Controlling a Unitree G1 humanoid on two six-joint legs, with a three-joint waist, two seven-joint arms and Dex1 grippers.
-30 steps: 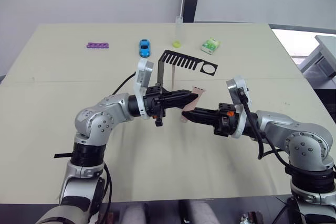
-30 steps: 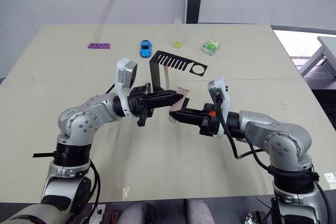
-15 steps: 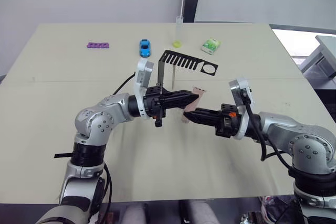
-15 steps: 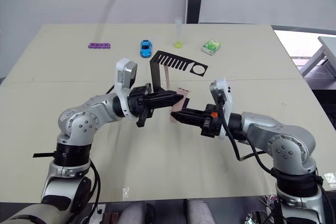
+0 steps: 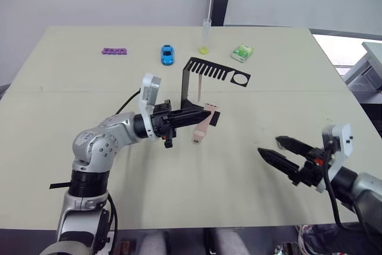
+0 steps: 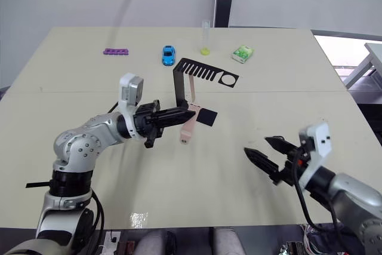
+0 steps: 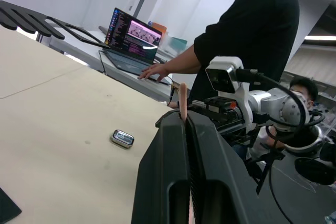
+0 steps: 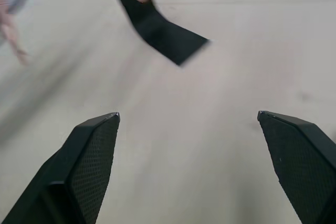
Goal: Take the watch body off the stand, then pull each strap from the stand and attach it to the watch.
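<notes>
Big change on the right: half a second ago the two grippers were nose to nose over the middle of the table, and now the right arm has pulled well back toward the near right corner, while the left one has stayed by the stand with its catch.

Starting on the left, the left gripper (image 5: 196,118) is pinched tight on one pale pink strap (image 5: 200,129), which it holds by the upper end, so the rest dangles free just above the table (image 5: 89,88).

Right behind it is the stand (image 5: 190,85), upright, with its comb arm reaching out. The second strap (image 6: 192,92) appears to hang from that arm, beside the upright.

Further right, the watch body (image 7: 122,138) lies loose on the bare tabletop between the two arms, and nothing grips it.

Far right, the right gripper (image 5: 268,145) hovers low with its jaws spread wide and nothing between them.

Now the dangers, as I read them. That little case is flat, smooth and free to slide. If the right fingers close off-centre, it could skid away or flip instead of lifting. The strap is held by a thin edge, so a push against an unsteadied case would likely twist it in the pinch or miss the slot altogether. The left gripper also sits very close to the stand's upright, so a careless swing could knock the stand and shake the hanging strap loose.
</notes>
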